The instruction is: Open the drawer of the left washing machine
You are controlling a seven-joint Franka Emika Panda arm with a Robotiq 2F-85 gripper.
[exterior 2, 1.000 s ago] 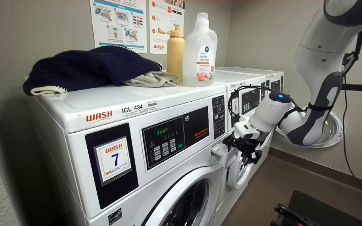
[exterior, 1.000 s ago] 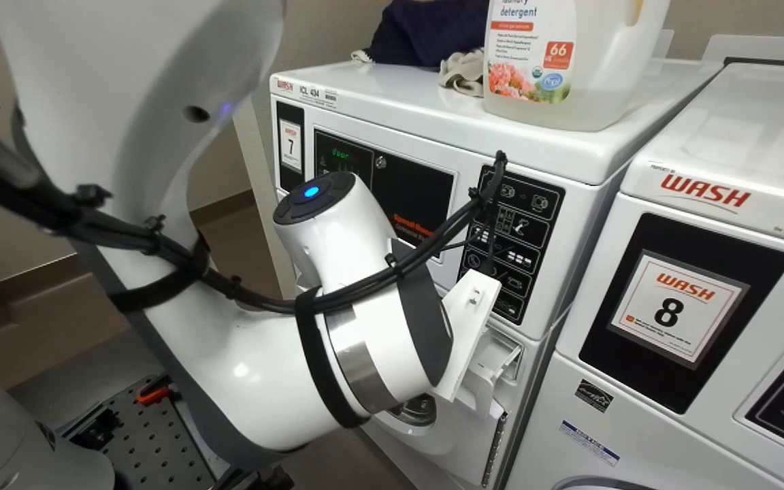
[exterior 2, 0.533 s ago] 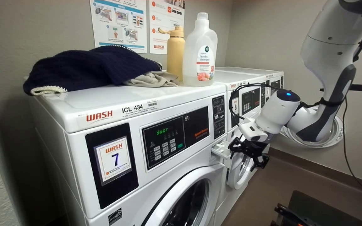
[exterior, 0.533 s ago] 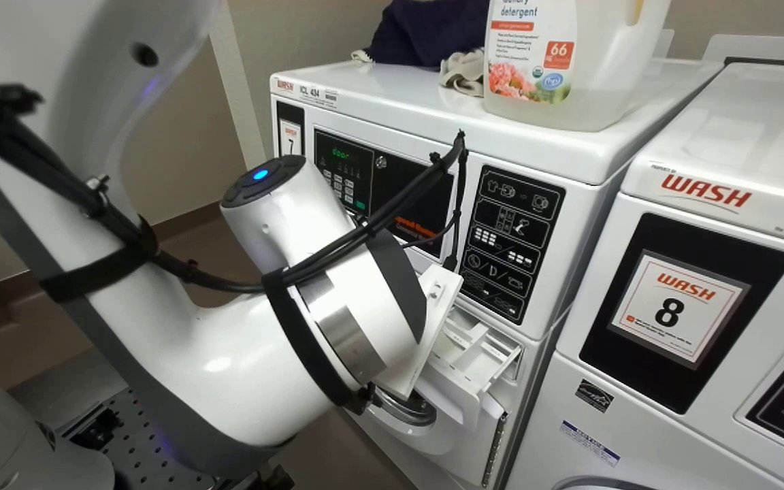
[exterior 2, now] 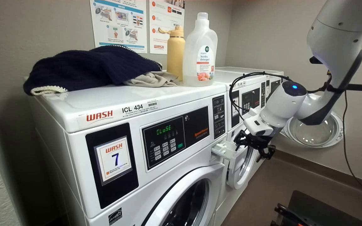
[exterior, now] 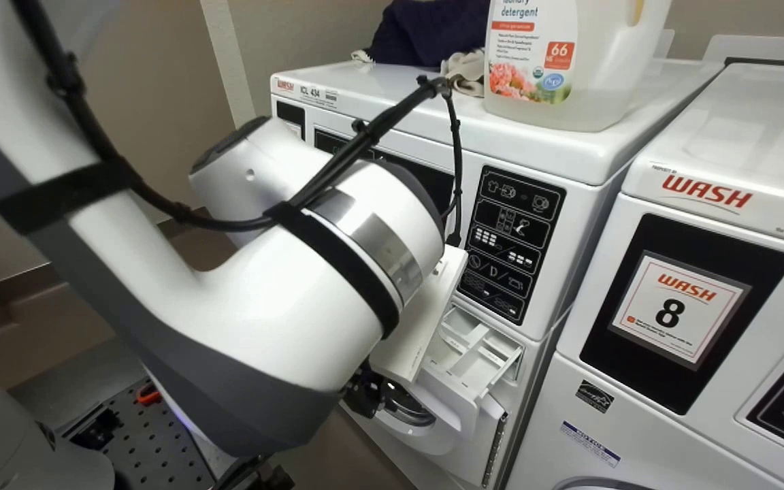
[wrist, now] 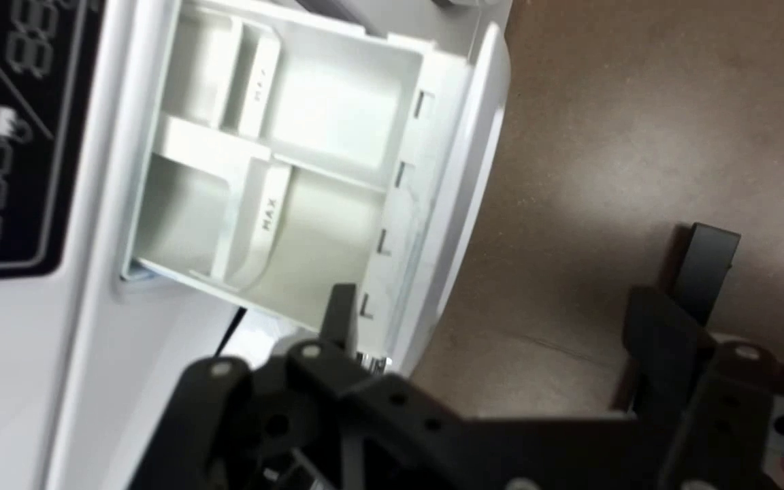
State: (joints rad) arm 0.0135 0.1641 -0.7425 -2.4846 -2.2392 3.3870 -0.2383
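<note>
By the drawer (wrist: 327,173), parted jaws seemingly higher

One pincer (wrist: 525,292), one drawer (wrist: 324,171), two bottles (exterior 2: 200,47), two posters (exterior 2: 119,28) show.

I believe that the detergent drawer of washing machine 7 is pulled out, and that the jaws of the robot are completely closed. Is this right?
Not the jaws: they are open. The wrist view shows the two fingers wide apart. The rest is right: the detergent drawer of washing machine 7 is pulled out.
</note>
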